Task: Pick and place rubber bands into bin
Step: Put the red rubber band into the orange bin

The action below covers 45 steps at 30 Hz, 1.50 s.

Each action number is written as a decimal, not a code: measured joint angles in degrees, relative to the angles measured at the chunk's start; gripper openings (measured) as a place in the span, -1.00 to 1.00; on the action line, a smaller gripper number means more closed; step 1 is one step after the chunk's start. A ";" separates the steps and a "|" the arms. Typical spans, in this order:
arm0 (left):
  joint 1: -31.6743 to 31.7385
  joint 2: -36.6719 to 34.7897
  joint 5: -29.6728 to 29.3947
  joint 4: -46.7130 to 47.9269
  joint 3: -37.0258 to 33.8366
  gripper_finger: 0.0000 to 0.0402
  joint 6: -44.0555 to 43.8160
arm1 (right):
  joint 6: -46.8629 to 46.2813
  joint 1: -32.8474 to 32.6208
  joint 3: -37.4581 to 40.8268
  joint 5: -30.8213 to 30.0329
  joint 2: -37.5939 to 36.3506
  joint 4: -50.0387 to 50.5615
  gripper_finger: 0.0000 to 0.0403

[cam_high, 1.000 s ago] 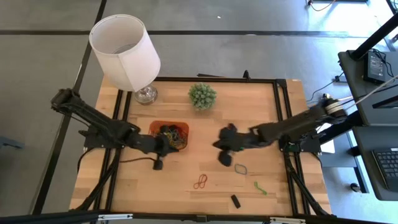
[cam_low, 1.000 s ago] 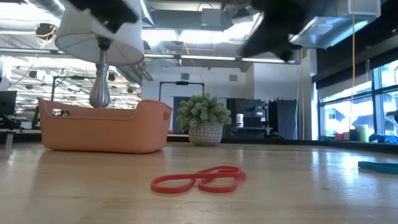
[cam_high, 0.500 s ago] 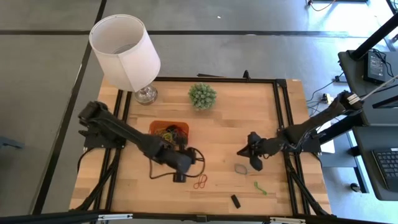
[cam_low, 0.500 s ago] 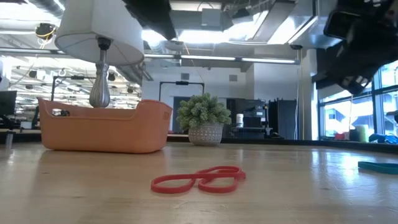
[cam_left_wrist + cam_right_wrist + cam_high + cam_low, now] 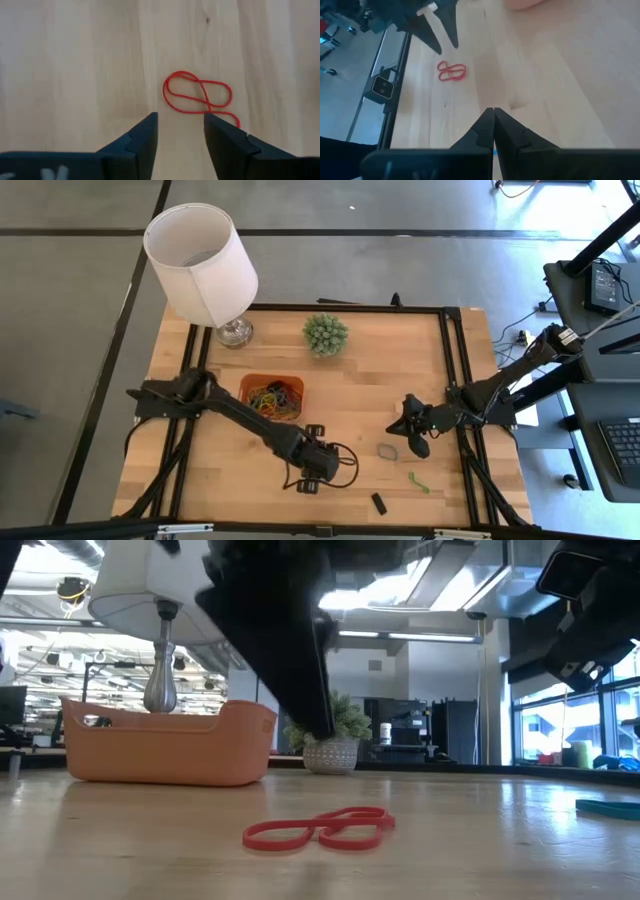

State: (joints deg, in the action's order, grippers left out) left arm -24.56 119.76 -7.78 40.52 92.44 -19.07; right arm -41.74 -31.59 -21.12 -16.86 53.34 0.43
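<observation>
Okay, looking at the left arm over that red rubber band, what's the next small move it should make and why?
Probably lower the left gripper straight down, nudging forward so its open fingers straddle the red rubber band, then close. The band lies flat on the table just ahead of the fingertips, untouched. The bin already holds other bands. The right gripper is shut, off to the side.

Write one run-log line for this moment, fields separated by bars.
left pincer: open above red band | right pincer: shut, empty, over table | bin: holds bands
</observation>
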 joint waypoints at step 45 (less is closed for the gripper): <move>2.76 -12.65 -16.85 12.86 2.58 -0.99 13.91 | -3.11 0.02 -0.02 -0.02 0.07 1.00 -0.93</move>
State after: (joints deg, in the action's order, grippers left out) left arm -21.79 107.11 -24.62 53.39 95.01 -5.15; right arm -44.85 -31.57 -21.15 -16.88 53.41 1.43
